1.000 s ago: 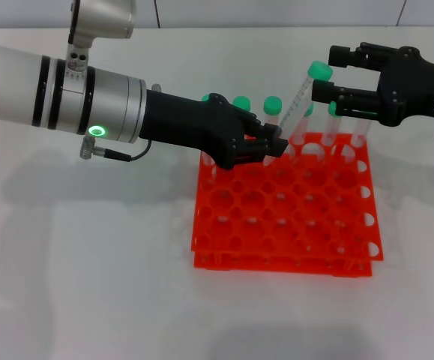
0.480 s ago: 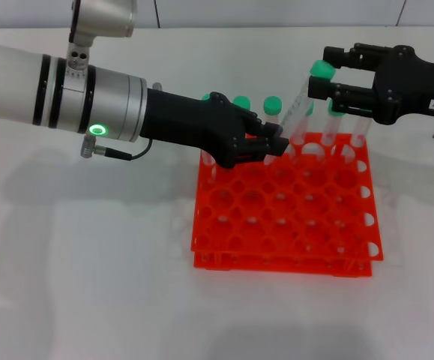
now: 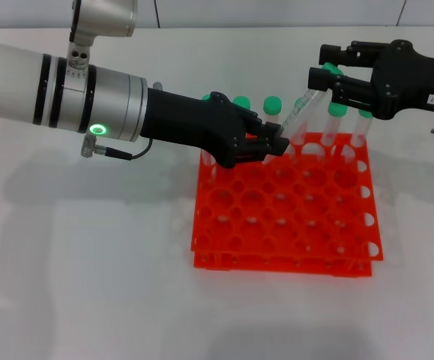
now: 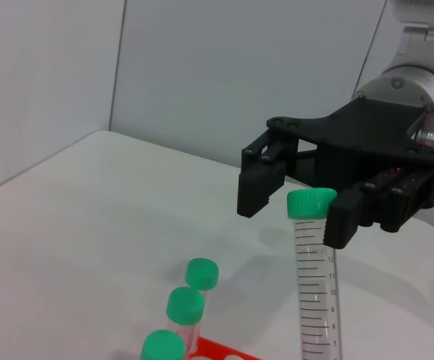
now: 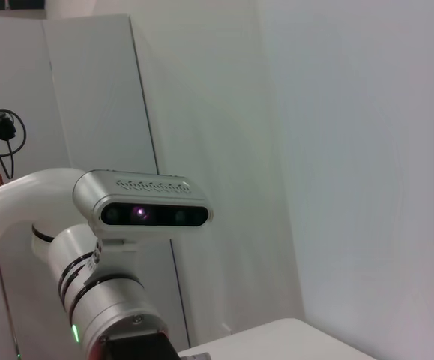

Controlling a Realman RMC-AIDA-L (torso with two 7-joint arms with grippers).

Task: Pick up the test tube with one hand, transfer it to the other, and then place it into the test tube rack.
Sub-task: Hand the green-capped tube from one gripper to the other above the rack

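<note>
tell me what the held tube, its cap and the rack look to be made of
The test tube looks like clear plastic: the table top shows through it, and black graduation marks are printed on it. Its cap seems opaque green plastic, matte. The test tube rack appears to be moulded orange-red plastic with a slight sheen, a grid of round holes in two tiers.

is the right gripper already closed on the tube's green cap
No, in the left wrist view the right gripper has its fingers spread either side of the test tube, with a clear gap on one side of the green cap.
</note>
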